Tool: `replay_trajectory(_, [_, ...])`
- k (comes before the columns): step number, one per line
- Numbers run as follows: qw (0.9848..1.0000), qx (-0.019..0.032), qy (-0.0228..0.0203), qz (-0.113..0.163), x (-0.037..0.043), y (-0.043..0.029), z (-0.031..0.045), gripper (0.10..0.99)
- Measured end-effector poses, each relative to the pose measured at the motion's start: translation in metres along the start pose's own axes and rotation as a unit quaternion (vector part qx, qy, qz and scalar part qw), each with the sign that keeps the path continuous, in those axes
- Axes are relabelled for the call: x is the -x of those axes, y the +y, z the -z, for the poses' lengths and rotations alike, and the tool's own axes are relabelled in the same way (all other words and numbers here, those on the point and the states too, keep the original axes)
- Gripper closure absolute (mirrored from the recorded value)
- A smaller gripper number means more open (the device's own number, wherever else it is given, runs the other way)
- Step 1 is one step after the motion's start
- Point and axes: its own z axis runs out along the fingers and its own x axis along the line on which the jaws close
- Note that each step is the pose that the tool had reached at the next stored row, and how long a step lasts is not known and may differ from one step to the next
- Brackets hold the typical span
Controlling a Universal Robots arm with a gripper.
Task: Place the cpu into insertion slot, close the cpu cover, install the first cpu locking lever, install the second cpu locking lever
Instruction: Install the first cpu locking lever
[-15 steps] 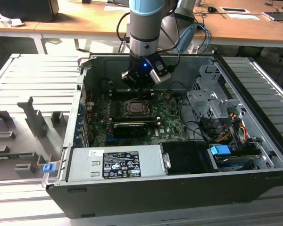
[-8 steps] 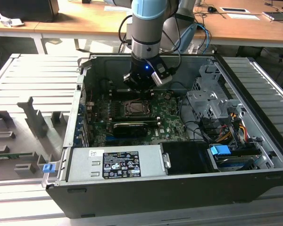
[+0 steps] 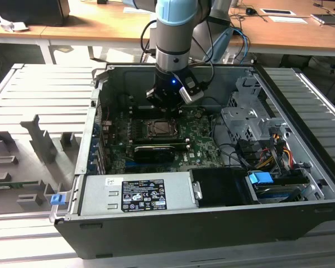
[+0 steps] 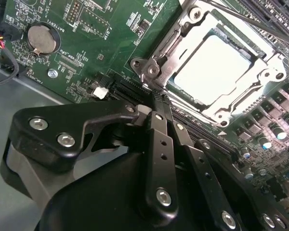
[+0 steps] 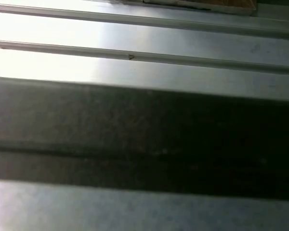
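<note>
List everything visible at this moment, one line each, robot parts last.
cpu: one, pale silver, seated in the socket under the cover's window.
cpu cover: one, silver-grey frame, lying down over the chip.
insertion slot: one, metal-rimmed, mid motherboard.
motherboard: one, green, on the case floor.
coin battery: one, silver, on the board.
computer case: one, black, lying open.
power supply: one, grey, at the case's near side.
desks: wooden, behind.
gripper: one, black, fingers together, beside the socket.
arm: one, grey and blue.

We count one cpu point(image 4: 214, 67) under one cpu cover point(image 4: 183, 29), one coin battery point(image 4: 41, 39) (round, silver), and two blue clips point(image 3: 261, 179) in the case.
</note>
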Motion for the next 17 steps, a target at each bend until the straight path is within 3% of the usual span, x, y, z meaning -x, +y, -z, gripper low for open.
replay_trajectory(6, [1.0,-0.0069,0.0005,0.0,0.0,0.0,-0.0022,0.98])
replay_trajectory(12, [1.0,-0.0058,0.0004,0.0,0.0001,0.0001,-0.0041,0.98])
replay_trajectory(14, [1.0,-0.0052,0.0001,0.0,0.0004,0.0005,-0.0012,0.98])
replay_trajectory(17, [1.0,-0.0056,0.0003,0.0,0.0006,0.0014,0.0098,0.98])
